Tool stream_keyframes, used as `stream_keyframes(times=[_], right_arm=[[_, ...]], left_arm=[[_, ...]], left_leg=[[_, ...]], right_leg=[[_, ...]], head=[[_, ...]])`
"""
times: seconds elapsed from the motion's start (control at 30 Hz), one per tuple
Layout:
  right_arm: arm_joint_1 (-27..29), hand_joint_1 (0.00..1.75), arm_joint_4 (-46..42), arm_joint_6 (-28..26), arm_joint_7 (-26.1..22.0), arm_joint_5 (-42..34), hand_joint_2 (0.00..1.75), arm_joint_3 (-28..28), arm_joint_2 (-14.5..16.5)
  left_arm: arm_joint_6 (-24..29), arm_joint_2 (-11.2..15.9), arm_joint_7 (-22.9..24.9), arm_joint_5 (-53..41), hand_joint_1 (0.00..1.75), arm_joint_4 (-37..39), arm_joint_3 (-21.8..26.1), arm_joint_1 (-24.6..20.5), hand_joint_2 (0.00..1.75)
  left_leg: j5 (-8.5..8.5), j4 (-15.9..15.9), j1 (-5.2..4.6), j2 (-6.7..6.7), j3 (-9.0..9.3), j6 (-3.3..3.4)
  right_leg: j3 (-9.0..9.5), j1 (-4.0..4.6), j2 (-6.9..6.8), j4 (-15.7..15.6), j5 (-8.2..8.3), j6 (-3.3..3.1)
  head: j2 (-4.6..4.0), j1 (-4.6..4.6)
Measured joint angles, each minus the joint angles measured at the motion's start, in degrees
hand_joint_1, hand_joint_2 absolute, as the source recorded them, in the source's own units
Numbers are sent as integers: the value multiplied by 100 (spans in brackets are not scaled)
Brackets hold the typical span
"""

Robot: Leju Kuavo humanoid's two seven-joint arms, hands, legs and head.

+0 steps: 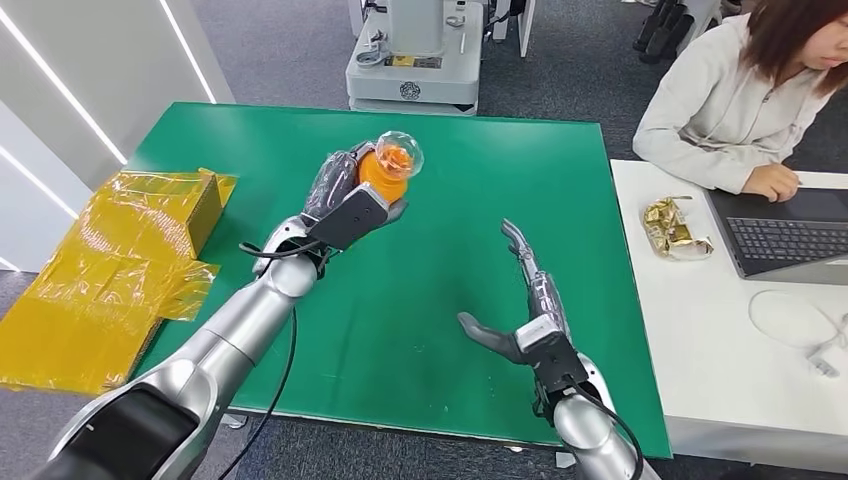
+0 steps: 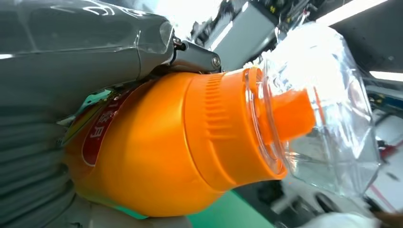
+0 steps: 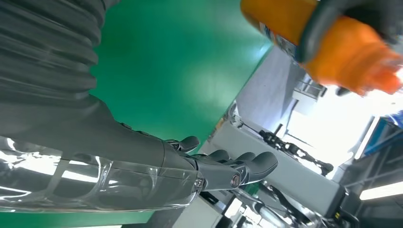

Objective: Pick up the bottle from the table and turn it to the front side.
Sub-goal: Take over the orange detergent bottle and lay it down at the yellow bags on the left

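Aloft, bottle within left hand.

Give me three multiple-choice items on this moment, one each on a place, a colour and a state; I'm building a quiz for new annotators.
1. Where is the bottle?
A. lying on the white desk
B. held above the green table in the left hand
C. inside the yellow box

2. What colour is the bottle's body?
A. orange
B. blue
C. white

3. How is the right hand?
A. gripping the bottle
B. closed in a fist
C. holding nothing, fingers apart

Answers:
1 B, the head view shows the left hand gripping it over the table.
2 A, the left wrist view shows an orange body under a clear cap.
3 C, its fingers are spread over the bare green top.
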Motion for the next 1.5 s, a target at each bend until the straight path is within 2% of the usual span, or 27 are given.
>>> stream_keyframes(times=[0.1,0.27,0.4,0.5,0.6,0.8,0.97,1.2,1.33,1.5], right_arm=[[235,0,-465,-51,44,5,175,-42,-120],[445,0,-905,-57,65,48,175,-92,-247],[673,0,-1235,-60,44,345,175,-128,-290],[877,0,-1515,-137,10,617,175,-158,-301],[1058,0,-1744,-259,5,731,175,-239,-339],[1497,0,-2235,-403,39,751,175,-586,-487],[1901,0,-2553,-336,57,931,175,-859,-495],[2410,0,-2835,-207,110,1334,175,-1207,-353],[2552,0,-2919,-175,110,1360,175,-1400,-298],[2680,0,-3013,-174,107,1344,175,-1560,-284]], left_arm=[[430,114,148,-861,175,12,-5,-5,175],[819,224,334,-1601,175,13,-42,-16,175],[1592,379,1254,-3977,175,2,-259,-71,175],[1532,482,1950,-5673,175,-18,-313,-84,175],[1251,535,2308,-6513,175,11,-315,-88,175],[872,737,2673,-6599,175,179,-309,-68,175],[665,984,2978,-6601,175,216,-285,130,175],[-214,1415,3933,-6603,175,104,-295,559,175],[-562,1699,4017,-6603,175,-200,-295,786,175],[-730,1958,3893,-6604,175,-470,-262,963,175]], left_leg=[[0,0,-1,0,-1,0],[0,1,-1,1,0,0],[0,0,-1,0,1,0],[0,-1,0,0,0,0],[0,-1,0,0,0,0],[-1,-1,-1,1,-1,0],[-2,-2,1,1,-1,-2],[-5,-5,2,18,1,-6],[-5,-5,2,13,-1,-6],[-5,-5,0,14,0,-6]], right_leg=[[0,0,0,-2,0,0],[1,-1,1,-2,1,1],[1,0,0,-1,1,0],[0,0,0,-1,0,0],[-1,0,0,-1,-1,0],[0,0,0,-2,0,0],[-1,0,0,-1,-3,1],[-4,0,21,0,-6,2],[-4,0,15,-1,-7,2],[-2,0,16,-2,-6,2]], head=[[0,0],[0,1],[0,1],[0,-1],[0,-1],[0,1],[0,0],[0,-1],[0,0],[0,1]])
